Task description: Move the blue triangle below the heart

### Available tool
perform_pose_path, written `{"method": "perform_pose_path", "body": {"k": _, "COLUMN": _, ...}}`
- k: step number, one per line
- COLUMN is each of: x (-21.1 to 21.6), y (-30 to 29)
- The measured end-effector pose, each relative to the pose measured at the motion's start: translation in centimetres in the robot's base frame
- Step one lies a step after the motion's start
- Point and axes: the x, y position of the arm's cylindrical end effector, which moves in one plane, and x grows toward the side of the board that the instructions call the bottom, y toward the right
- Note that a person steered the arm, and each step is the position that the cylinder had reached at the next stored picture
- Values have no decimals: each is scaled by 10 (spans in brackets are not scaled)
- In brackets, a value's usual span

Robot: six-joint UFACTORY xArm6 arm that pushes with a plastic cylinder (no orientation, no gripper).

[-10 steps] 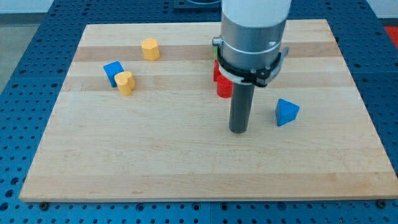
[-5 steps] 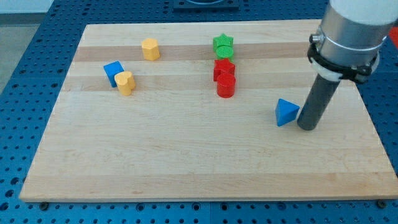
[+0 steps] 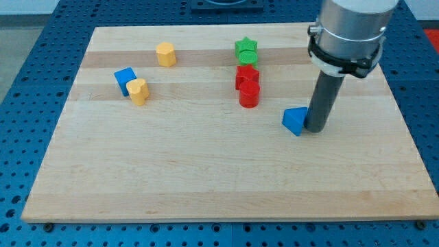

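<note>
Wooden bench (image 3: 206, 178) lies on a blue perforated base, carrying small blocks. My tip (image 3: 315, 129) touches the right side of the blue triangle (image 3: 295, 121), right of centre. The yellow heart (image 3: 138, 90) sits far to the view's left, touching a blue cube (image 3: 124, 78). The rod carries no fingers, so it grasps nothing.

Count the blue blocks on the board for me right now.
2. The blue triangle sits right of centre, touching my tip on its left side. A blue cube sits at the view's left, against the yellow heart. The arm could hide others.
</note>
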Motion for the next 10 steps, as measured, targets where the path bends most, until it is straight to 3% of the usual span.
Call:
{"method": "perform_pose_path", "body": {"k": 2, "x": -17, "y": -6}}
{"method": "perform_pose_path", "body": {"k": 10, "x": -4, "y": -81}}
